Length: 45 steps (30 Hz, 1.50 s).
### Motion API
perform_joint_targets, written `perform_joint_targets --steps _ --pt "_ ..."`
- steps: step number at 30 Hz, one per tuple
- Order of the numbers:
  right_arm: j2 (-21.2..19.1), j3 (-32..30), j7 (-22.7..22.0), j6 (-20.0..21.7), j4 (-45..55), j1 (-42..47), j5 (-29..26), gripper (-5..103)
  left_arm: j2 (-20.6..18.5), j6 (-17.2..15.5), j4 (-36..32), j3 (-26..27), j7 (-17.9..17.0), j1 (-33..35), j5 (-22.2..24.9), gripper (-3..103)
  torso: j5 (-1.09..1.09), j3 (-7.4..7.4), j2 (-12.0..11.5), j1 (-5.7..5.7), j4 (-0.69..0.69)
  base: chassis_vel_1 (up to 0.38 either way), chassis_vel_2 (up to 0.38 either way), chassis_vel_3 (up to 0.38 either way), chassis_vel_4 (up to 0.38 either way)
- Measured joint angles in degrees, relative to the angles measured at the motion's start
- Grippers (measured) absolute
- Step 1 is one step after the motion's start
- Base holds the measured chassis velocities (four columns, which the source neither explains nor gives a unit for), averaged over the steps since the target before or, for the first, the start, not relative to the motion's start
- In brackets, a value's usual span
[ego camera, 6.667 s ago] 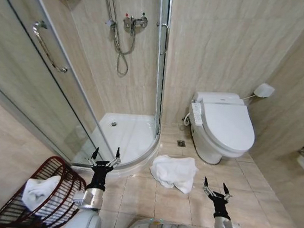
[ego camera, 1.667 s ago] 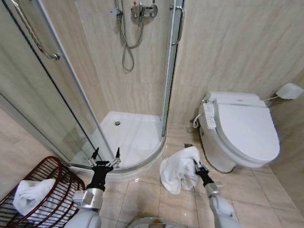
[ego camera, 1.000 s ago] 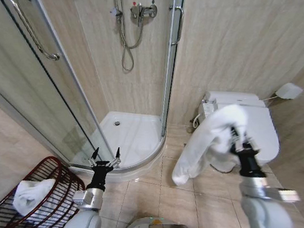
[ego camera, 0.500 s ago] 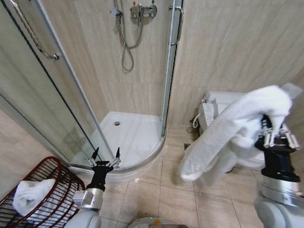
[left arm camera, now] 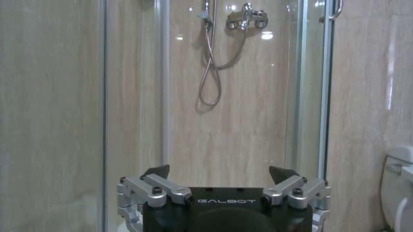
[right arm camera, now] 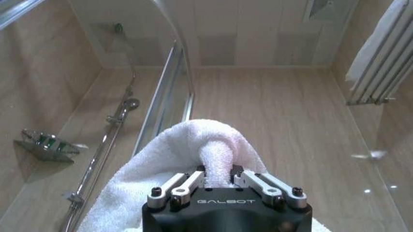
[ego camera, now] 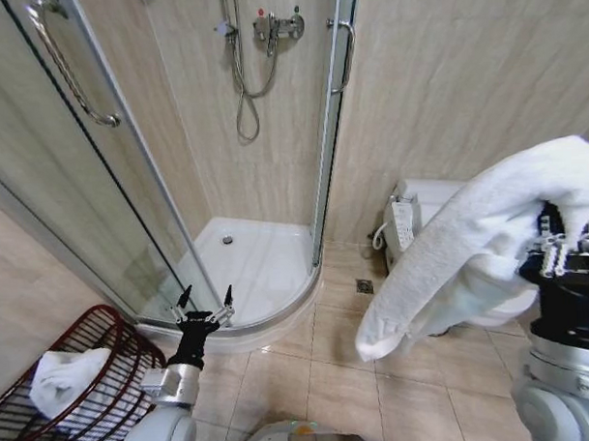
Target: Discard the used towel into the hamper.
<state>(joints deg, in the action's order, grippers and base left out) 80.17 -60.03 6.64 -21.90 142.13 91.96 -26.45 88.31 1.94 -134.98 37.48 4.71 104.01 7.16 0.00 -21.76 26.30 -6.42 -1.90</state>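
Observation:
My right gripper (ego camera: 569, 242) is raised at the right, well above the floor, and is shut on the used towel (ego camera: 483, 224). The white towel drapes down and to the left from it. In the right wrist view the fold of towel (right arm camera: 213, 145) is pinched in the right gripper (right arm camera: 218, 173). The hamper (ego camera: 134, 329), a dark red-brown openwork basket, stands on the floor at the lower left, far from the towel, with another white towel (ego camera: 56, 380) inside. My left gripper (ego camera: 203, 303) is parked open beside the hamper, pointing forward, its fingers (left arm camera: 158, 171) spread.
A glass shower enclosure with a white tray (ego camera: 248, 266) fills the middle and left. A white toilet (ego camera: 415, 202) stands at the right, partly behind the hanging towel. Tiled floor (ego camera: 310, 375) lies open between hamper and toilet.
The right gripper took the towel off the floor and lifted it up and to the right. The left arm has not moved.

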Motion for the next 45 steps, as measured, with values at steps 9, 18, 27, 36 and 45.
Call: perform_joint_targets --steps 9,18,27,36,45 --pt "-0.12 0.19 -0.13 0.56 1.18 0.14 -0.25 14 0.0 0.0 0.0 0.0 0.0 0.0 0.0 100 -0.01 -1.51 2.39 -0.88 0.0 0.0 0.0 0.0 0.0" --pt "-0.55 -0.1 -1.15 0.56 1.2 0.29 -1.01 14 0.0 0.0 0.0 0.0 0.0 0.0 0.0 100 0.0 -2.6 4.23 -1.62 0.0 0.0 0.0 0.0 0.0" --pt "-0.71 -0.53 -1.33 0.8 1.2 -0.1 -1.94 14 0.0 0.0 0.0 0.0 0.0 0.0 0.0 100 0.0 -4.07 6.67 -2.59 0.0 0.0 0.0 0.0 0.0" --pt "-0.63 -0.53 -1.29 0.92 1.2 0.06 -1.75 14 0.0 0.0 0.0 0.0 0.0 0.0 0.0 100 0.0 -5.39 8.87 -3.48 0.0 0.0 0.0 0.0 0.0" --pt "-0.52 -0.58 -1.33 0.73 1.17 0.13 -1.67 14 0.0 0.0 0.0 0.0 0.0 0.0 0.0 100 0.0 -6.88 11.39 -4.5 0.0 0.0 0.0 0.0 0.0"
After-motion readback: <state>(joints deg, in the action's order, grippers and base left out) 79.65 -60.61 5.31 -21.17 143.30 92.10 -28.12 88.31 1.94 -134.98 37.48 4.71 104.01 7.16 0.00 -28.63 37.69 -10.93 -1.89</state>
